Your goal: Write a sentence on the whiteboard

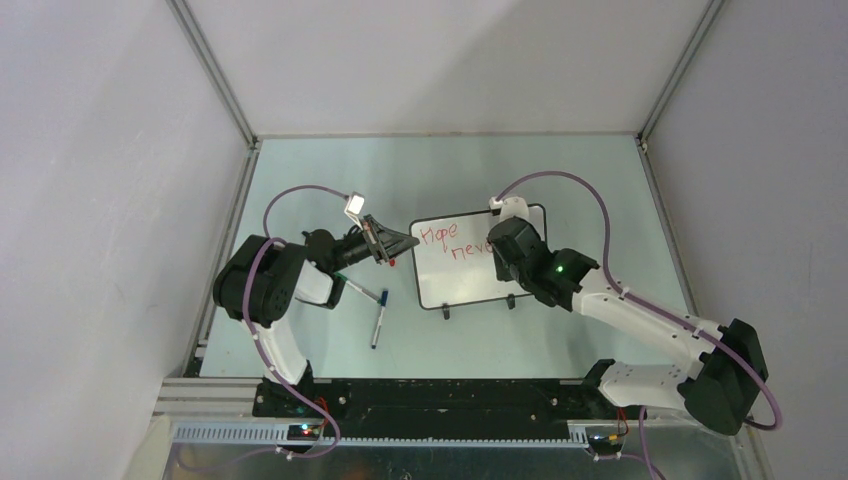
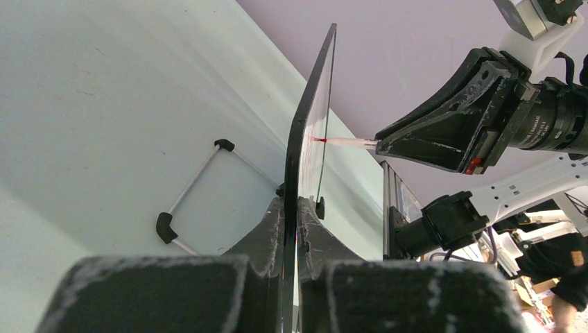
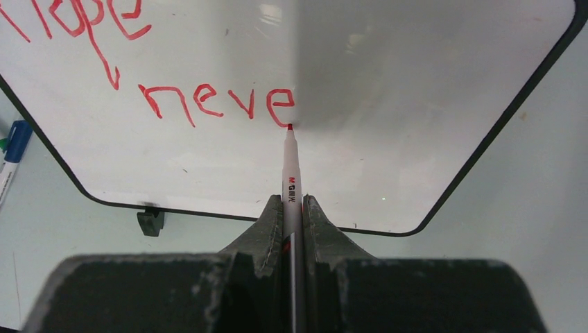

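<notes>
Whiteboard (image 1: pixel 468 285) mid-bench, edge pinched by left gripper (image 2: pixel 292 207); right gripper (image 3: pixel 292 208) clamps marker (image 3: pixel 291 163), tip touching sentence (image 3: pixel 215 103) at "neve". Risk: tip pressure pivots it, skewing strokes.

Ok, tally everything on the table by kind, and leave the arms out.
Whiteboard: 1
Red marker, held in the right fingers: 1
Loose markers: 2
Total: 4
</notes>
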Motion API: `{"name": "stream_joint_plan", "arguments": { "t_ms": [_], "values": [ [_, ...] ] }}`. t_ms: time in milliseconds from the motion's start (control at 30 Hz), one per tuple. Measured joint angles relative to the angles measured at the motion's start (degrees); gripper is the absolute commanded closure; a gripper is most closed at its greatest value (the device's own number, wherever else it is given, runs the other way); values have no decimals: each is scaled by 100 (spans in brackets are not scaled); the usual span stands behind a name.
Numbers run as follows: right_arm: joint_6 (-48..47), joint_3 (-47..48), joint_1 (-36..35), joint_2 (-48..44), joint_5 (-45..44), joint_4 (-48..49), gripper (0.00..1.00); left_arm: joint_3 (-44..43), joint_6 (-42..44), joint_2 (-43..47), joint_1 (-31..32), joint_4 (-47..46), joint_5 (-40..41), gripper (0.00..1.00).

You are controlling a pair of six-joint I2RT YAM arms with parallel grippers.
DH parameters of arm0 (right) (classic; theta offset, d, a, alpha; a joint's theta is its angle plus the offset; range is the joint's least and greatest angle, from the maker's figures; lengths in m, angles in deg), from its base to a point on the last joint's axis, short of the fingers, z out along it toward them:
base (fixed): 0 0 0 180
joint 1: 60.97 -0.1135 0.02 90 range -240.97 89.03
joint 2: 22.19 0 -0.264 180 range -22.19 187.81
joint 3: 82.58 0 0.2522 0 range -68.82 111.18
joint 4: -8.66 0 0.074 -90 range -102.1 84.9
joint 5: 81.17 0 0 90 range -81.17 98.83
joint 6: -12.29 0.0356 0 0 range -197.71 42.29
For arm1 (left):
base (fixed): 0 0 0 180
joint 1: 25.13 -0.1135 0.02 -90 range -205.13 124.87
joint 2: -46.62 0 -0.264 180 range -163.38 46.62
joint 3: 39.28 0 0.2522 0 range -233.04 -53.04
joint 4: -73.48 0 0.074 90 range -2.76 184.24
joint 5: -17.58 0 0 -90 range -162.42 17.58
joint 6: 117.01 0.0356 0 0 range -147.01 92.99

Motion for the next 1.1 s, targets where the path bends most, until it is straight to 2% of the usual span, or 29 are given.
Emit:
{"name": "stream_joint_plan", "arguments": {
  "t_ms": [600,1100],
  "values": [
    [-57,-11,125,-592,254,146,100,0,0,0,0,0,-4,100],
    [-109,-11,284,-376,98,149,100,0,2,0,0,0,-4,100]
  ]
}}
